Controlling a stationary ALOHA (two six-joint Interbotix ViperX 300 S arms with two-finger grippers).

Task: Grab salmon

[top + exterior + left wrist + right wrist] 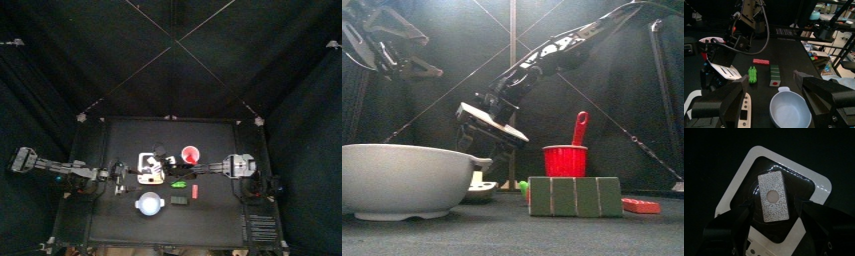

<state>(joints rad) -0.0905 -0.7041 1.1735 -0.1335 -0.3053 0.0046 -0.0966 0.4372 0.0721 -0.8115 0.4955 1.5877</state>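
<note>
While no writing reads, salmon (640, 206) lies flat, unheld

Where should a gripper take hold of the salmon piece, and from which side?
Probably across its short width, near mid-length, coming straight down from above. The salmon lies flat and low on the table, so its sides offer little from level, and the green blocks stand close beside one end.

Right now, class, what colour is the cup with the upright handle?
Red: the cup shows best in the front view, behind the green blocks.
</note>
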